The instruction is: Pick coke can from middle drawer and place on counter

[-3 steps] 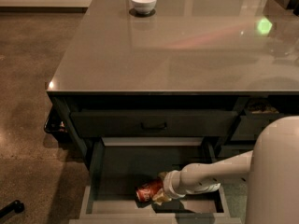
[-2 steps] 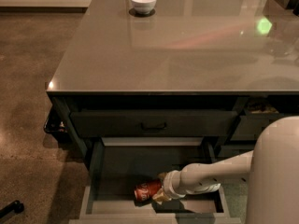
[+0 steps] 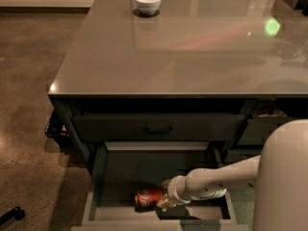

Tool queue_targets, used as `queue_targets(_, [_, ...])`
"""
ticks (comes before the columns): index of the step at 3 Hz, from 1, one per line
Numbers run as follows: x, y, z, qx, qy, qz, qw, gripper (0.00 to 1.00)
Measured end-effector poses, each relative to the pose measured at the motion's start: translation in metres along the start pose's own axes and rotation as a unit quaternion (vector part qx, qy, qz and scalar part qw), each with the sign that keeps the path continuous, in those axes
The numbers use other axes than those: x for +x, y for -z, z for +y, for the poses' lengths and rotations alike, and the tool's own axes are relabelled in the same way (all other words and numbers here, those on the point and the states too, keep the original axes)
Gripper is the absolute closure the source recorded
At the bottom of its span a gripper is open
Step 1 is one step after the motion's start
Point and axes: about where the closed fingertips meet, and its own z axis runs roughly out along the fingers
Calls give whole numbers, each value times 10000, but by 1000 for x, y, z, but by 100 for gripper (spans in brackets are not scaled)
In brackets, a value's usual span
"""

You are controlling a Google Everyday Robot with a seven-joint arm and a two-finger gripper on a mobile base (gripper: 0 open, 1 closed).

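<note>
— Where's the can (image 3: pixel 148 197)?
— On its side in the open drawer (image 3: pixel 98 177), below the counter (image 3: pixel 192 47).
— And the gripper (image 3: pixel 165 202)?
— I've got it in the drawer, at the can's right end. It isn't gripping the can.

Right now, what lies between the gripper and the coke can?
Nothing: in the camera view the gripper sits right at one end of the coke can, inside the middle drawer.

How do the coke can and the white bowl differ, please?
The coke can is red and lies on its side in the open middle drawer; the bowl is white and stands upright on the counter. The gripper is at the can, inside the drawer. Both are small.
</note>
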Motion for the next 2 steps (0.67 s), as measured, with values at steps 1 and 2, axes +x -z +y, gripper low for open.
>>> queue_targets(1, [0, 0, 0, 0, 0, 0, 10000, 37])
queue_targets(2, [0, 0, 0, -1, 0, 0, 10000, 14])
